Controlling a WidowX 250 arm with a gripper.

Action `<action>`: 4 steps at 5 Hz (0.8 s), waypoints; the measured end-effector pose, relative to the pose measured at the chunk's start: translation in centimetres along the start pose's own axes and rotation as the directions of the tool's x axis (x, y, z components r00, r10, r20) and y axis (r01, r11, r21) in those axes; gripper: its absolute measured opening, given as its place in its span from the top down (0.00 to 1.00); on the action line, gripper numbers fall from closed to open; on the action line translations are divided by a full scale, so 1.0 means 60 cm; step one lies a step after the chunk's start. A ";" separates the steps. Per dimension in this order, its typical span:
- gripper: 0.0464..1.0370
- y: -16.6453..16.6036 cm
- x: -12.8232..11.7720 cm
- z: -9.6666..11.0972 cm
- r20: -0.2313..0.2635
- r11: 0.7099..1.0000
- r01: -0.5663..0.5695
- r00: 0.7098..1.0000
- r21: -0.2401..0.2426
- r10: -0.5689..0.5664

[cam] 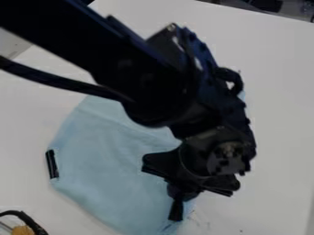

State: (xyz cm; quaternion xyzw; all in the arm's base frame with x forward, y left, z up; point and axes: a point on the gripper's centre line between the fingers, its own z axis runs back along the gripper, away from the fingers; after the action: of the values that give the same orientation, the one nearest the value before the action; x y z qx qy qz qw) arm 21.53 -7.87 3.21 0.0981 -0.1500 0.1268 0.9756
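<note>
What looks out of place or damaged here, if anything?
Small dark marks dot the white table near the lower right edge of the blue cloth; they look like scuffs or dirt. A short black object at the cloth's left edge may be stray. Nothing looks spilled.

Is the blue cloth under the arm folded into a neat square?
No, the cloth lies spread out on the white table, with a rounded outline.

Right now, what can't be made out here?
All in the camera view:
- Whether the claw touches the blue cloth: hidden by its own body.
- The cloth's upper part: behind the arm.
- Tan thing: cut off by the bottom edge.
- What the black strip is: too small to tell.
</note>
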 end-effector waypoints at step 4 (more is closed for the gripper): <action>0.02 -0.042 -0.007 0.030 -0.088 0.999 -0.027 0.996 -0.033 0.024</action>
State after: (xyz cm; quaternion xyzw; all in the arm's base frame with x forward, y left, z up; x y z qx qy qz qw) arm 21.36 -10.79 4.38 0.0737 -0.1106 0.1411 0.9810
